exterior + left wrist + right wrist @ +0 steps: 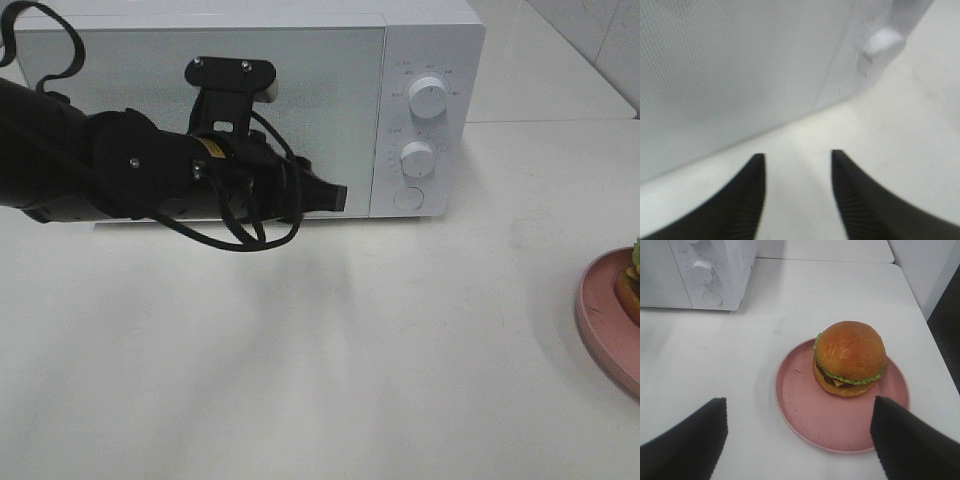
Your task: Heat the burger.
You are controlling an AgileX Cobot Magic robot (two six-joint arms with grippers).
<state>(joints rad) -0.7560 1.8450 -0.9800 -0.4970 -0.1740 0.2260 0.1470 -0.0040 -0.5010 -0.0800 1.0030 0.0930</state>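
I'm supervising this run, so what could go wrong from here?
The microwave door looks shut, and the left gripper sits at its lower edge, so a careless move might shove the oven. The burger stands off-centre on the pink plate; the wide-open right gripper might tip the stack.

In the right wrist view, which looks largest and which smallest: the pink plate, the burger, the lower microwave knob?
1. The pink plate, widest of the three.
2. The burger, which sits inside the plate's rim.
3. The lower microwave knob, smallest, though it is farther from the camera, so it looks smaller than it is.
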